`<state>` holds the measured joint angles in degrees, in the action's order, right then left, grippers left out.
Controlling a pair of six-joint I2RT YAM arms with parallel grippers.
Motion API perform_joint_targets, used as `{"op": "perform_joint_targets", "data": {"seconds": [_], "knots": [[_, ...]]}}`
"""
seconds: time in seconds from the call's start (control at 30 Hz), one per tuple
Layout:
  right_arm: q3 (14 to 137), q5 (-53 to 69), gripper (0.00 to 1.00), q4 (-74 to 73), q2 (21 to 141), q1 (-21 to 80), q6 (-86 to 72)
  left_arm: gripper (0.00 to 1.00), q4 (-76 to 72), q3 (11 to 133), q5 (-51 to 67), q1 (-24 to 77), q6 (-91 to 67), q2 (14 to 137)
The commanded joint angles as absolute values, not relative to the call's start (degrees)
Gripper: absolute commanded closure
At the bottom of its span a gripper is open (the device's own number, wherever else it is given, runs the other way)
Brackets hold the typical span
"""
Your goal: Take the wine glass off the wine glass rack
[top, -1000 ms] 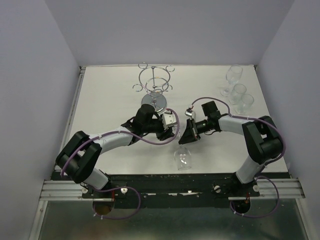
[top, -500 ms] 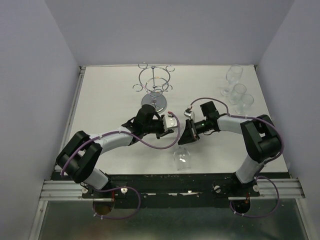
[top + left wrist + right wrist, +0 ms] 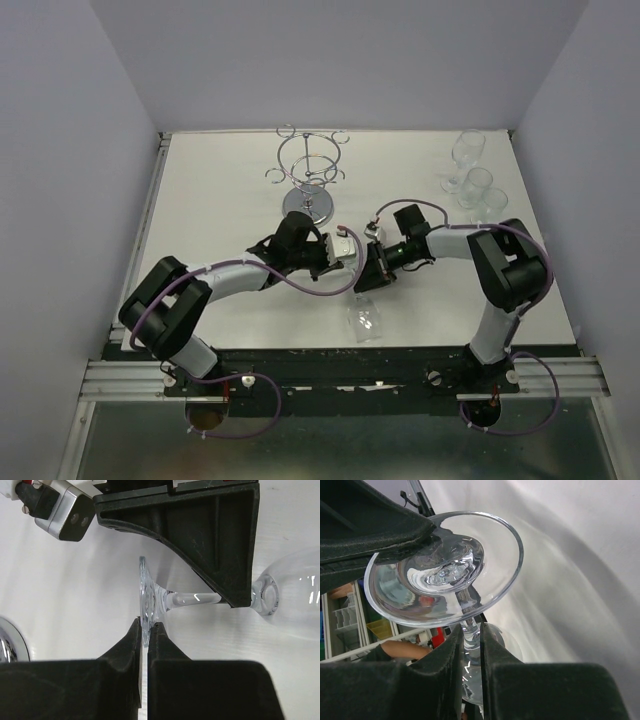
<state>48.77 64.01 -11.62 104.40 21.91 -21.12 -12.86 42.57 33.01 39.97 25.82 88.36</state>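
Observation:
The wine glass (image 3: pixel 363 320) hangs on its side above the table, off the wine glass rack (image 3: pixel 308 175), its bowl towards the near edge. My right gripper (image 3: pixel 372 268) is shut on its stem (image 3: pixel 470 625), right by the bowl. My left gripper (image 3: pixel 352 252) comes in from the left, shut on the rim of the round foot (image 3: pixel 145 600). In the left wrist view my left gripper (image 3: pixel 145 628) pinches the thin glass disc edge-on. The stem (image 3: pixel 192 599) runs right, behind a right finger (image 3: pixel 220 555), to the bowl (image 3: pixel 295 597). No glass hangs on the rack's rings.
The rack stands at the back centre on its mirrored disc base (image 3: pixel 309 205), just beyond my left wrist. Three more glasses (image 3: pixel 478 185) stand upright at the back right. White walls close in the table on three sides.
My left gripper has closed onto the rim of the glass's foot. Both wrists have drawn slightly closer together, and the glass has barely shifted in the right gripper's hold.

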Motion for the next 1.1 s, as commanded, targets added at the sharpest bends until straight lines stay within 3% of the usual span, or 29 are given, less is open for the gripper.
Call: {"op": "perform_joint_targets", "data": {"seconds": [0.0,0.1,0.27,0.33,0.5,0.73,1.07], "knots": [[52.82,60.65,0.97,-11.86,107.05,21.71,-22.76,1.0,-12.39,41.31,35.86,40.87,24.97,89.73],[54.84,60.12,0.78,-12.39,107.93,21.62,-22.76,1.0,-11.87,41.31,35.95,40.52,23.38,89.83],[58.18,58.72,0.28,-14.58,106.71,21.53,-22.15,1.0,-11.08,41.04,36.38,39.47,17.16,87.63],[59.41,59.15,0.19,-15.82,105.47,20.92,-22.06,1.0,-11.77,40.35,37.0,38.76,12.5,85.88],[63.71,57.05,0.11,-22.92,100.82,18.73,-16.28,1.0,-13.18,35.69,37.09,38.15,7.56,81.83],[66.18,48.17,0.1,-35.15,90.55,17.75,6.91,1.0,-18.35,28.23,35.34,36.13,2.3,78.14],[52.93,40.61,0.1,-35.69,65.33,20.73,35.48,1.0,-24.25,23.39,37.52,30.33,-8.25,77.52]]}}
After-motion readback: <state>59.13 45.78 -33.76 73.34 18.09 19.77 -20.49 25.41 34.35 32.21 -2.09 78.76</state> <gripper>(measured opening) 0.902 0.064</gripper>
